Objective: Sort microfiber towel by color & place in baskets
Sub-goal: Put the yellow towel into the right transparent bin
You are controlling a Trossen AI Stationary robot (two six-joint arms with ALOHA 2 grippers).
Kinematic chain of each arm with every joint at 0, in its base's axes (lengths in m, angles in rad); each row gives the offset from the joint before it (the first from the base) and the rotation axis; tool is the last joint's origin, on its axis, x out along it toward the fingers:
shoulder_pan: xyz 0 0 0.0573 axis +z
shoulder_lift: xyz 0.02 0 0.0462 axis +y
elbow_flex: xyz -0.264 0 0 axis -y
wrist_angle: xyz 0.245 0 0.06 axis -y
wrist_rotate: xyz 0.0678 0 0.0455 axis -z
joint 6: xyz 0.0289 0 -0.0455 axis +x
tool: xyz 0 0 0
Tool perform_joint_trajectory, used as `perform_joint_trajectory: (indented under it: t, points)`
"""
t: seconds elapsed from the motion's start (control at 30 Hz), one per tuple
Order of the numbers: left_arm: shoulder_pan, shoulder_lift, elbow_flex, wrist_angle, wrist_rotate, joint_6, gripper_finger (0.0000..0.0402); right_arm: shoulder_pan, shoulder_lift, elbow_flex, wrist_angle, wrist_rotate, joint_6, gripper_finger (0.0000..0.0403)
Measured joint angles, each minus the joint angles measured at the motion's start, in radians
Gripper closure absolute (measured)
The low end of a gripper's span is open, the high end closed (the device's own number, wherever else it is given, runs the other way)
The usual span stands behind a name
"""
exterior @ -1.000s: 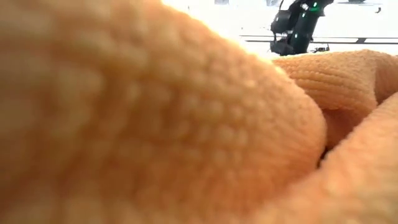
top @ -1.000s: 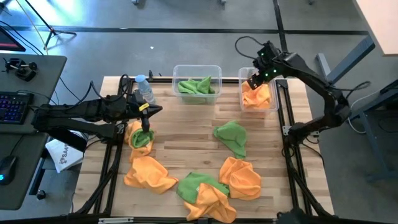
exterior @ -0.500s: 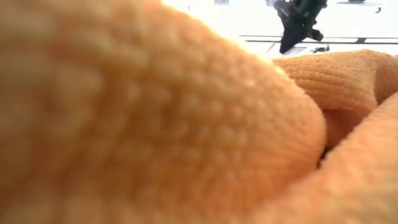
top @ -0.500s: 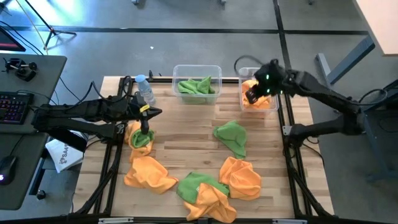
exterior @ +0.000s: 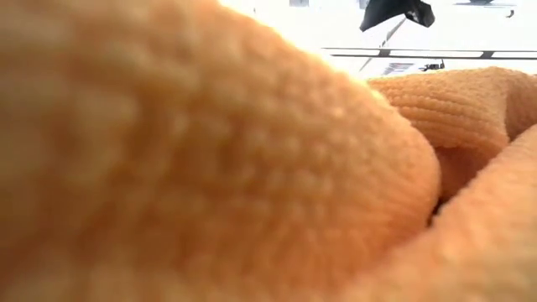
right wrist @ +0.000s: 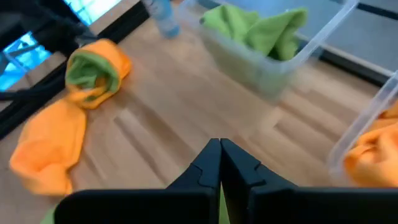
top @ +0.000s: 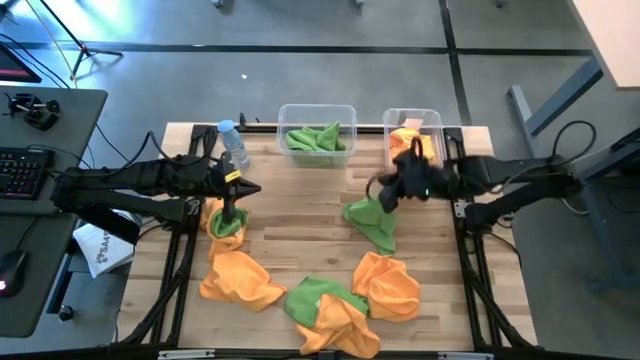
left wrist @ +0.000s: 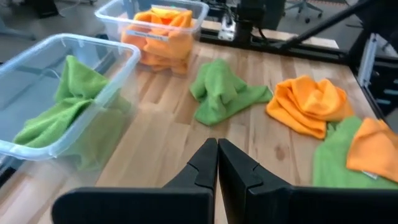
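The wider basket [top: 317, 132] holds green towels, and the narrower basket [top: 415, 140] beside it holds orange ones. A green towel [top: 372, 222] lies spread on the wood mid-table. My right gripper [top: 384, 190] hangs shut and empty high over that towel's far edge. An orange towel wrapped around a green one [top: 226, 220] lies at the left. My left gripper [top: 250, 182] is shut and empty just beyond that bundle. In the left wrist view its fingertips [left wrist: 217, 143] stand against bare wood.
More towels lie along the near side: an orange one [top: 240, 280], a green one under orange [top: 330, 312] and another orange one [top: 388, 285]. A water bottle [top: 233, 145] stands left of the wider basket. An orange towel [exterior: 210, 168] blocks nearly the whole low view.
My right gripper has come away from over the narrower basket, going toward the table's near and left side and up, high over the green towel mid-table. The orange towels stay in that basket.
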Motion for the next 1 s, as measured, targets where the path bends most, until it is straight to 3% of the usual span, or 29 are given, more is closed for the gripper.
perform_joint_trajectory:
  t: [0.27,0.47,0.6,0.83,1.0]
  points:
    - [0.0,0.0,0.0,-0.019,0.044,-0.001,0.0402,0.177,0.099,0.0,-0.01,0.125,0.049,0.0402]
    - [0.0,0.004,0.0,-0.008,0.065,-0.03,0.04,0.229,0.177,0.0,-0.091,0.031,-0.003,0.0402]
    - [0.0,0.019,0.0,-0.003,0.082,-0.076,0.0379,0.24,0.213,0.0,-0.126,-0.044,0.1,0.0403]
    - [0.0,0.063,0.0,0.043,0.086,-0.102,0.0314,0.272,0.215,-0.001,-0.132,0.033,0.019,0.0403]
    - [-0.047,0.111,0.0,0.067,0.106,-0.184,0.0311,0.274,0.21,-0.001,-0.147,0.021,-0.084,0.0403]
